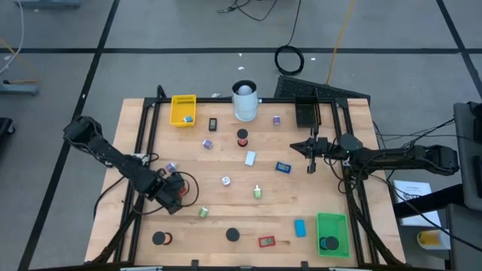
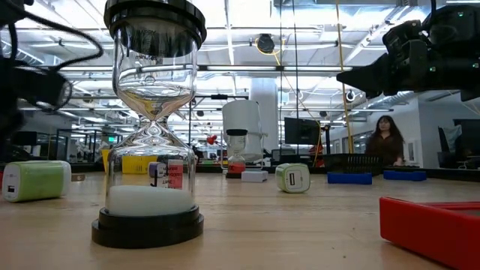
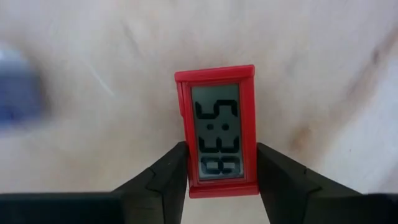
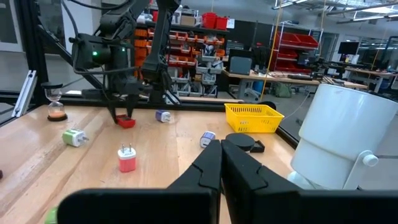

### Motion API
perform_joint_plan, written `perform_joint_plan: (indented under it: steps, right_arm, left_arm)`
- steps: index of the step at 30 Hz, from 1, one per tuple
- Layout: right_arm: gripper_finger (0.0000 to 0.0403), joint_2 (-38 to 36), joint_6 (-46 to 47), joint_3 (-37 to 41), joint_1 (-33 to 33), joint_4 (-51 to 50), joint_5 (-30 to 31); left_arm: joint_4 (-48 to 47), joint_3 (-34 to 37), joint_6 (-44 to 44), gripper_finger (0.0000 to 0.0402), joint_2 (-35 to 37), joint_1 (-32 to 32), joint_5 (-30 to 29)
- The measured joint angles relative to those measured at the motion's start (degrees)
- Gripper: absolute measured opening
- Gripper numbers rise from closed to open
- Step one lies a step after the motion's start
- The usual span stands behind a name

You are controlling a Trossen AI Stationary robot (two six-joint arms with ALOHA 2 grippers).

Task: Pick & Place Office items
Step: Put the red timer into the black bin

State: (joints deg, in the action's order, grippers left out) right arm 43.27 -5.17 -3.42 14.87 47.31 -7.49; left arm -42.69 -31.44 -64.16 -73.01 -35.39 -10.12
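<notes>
Red plastic, rectangular, grey LCD face w/ blocky digits: a small digital clock (image 3: pixel 216 130) sits clamped between the left gripper's (image 3: pixel 217 171) two dark wedge-shaped fingers (image 3: pixel 166 176), which press its long sides. In the high view that gripper (image 1: pixel 172 191) is low over the wood tabletop (image 1: pixel 226 207) at the left-front area, the clock hidden under it.

Near it on the table: a green-and-white charger plug (image 1: pixel 203 213), a black round disc (image 1: pixel 160 239), a purple-white item (image 1: pixel 170 167).

Right gripper (image 1: pixel 310 156) hangs above the right-centre of the table, fingers (image 4: pixel 211 163) pressed together, holding nothing. Just beside it lies a blue digital clock (image 1: pixel 283 168).

Further out: tall white cylinder (image 1: pixel 245 100) at the back edge, yellow mesh basket (image 1: pixel 183 109) to its left, green tray (image 1: pixel 332 233) front right w/ a black disc inside. Low view: glass sand timer (image 2: pixel 153 120) w/ black caps, white sand in the bottom bulb.
</notes>
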Motion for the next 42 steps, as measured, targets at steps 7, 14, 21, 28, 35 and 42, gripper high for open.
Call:
perform_joint_plan:
  steps: [7,14,21,28,35,42]
  right_arm:
    - [0.0,0.0,1.71,0.0,0.0,0.1,0.22]
    - [0.0,0.63,9.19,-1.75,-0.26,-3.47,1.99]
    - [0.0,8.17,20.45,-11.42,-7.11,-19.11,15.36]
    - [0.0005,22.94,26.71,-20.68,-16.58,-18.36,24.05]
    - [0.005,36.12,30.43,-29.29,-21.69,-17.74,28.57]
    - [0.0116,41.36,32.86,-30.58,-22.05,-13.47,28.62]
  left_arm:
    - [13.03,0.42,19.95,0.0161,2.4,0.92,-18.96]
    - [47.65,4.78,49.88,0.0164,1.77,9.22,-21.4]
    - [63.06,5.84,64.7,0.0164,-0.58,20.42,-20.83]
    - [63.99,0.05,66.81,0.0165,-10.46,23.58,-20.75]
    - [63.42,-7.24,68.61,0.0165,-20.77,23.93,-23.63]
    - [63.82,-9.7,69.65,0.0165,-24.61,25.08,-22.94]
